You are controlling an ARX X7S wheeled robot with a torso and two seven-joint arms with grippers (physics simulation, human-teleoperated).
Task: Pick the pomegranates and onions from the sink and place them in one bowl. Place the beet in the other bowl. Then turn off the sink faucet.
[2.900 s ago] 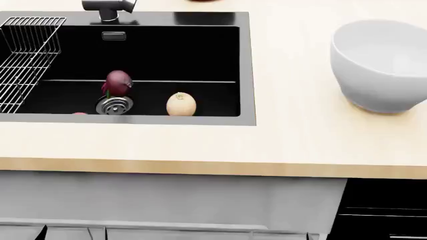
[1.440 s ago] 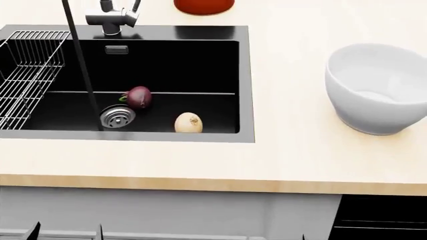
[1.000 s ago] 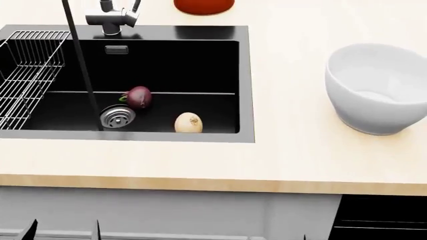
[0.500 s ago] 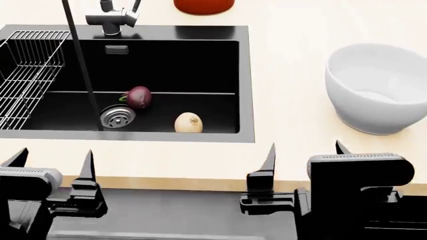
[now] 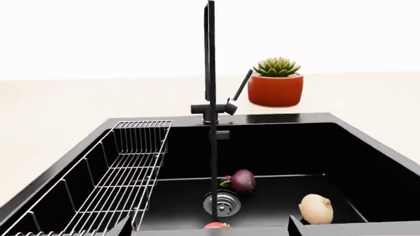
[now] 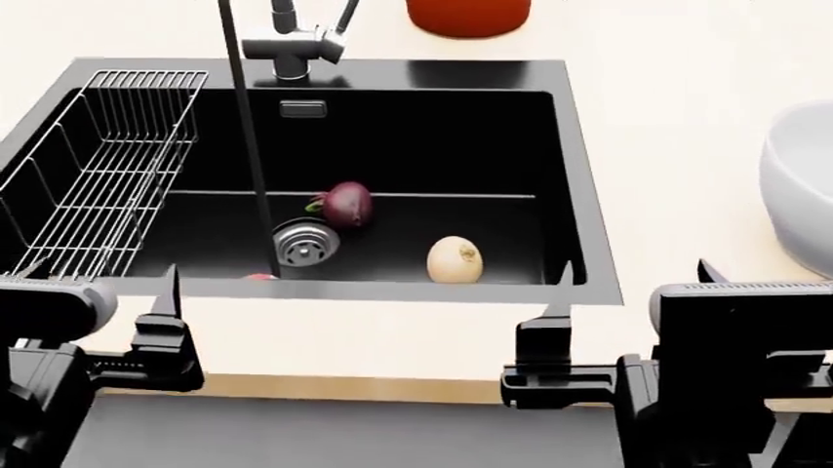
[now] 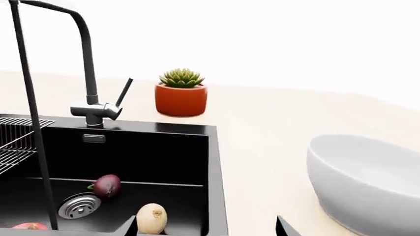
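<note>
Both grippers hang near the counter's front edge, short of the sink (image 6: 579, 234), each with its jaws spread and holding nothing: the left gripper (image 6: 92, 292) by the rack (image 6: 98, 175), the right gripper (image 6: 634, 288) nearer the white bowl (image 6: 801, 185). In the basin the beet (image 6: 346, 204) sits just beside the drain (image 6: 306, 241), the onion (image 6: 455, 259) lies apart from it, and a pomegranate (image 5: 217, 225) shows only as a sliver by the near wall. The right arm looks best placed for the onion: come down from above, clear of the faucet (image 6: 302, 44), closing across its widest part. No wooden bowl shows; no brand or writing is legible
</note>
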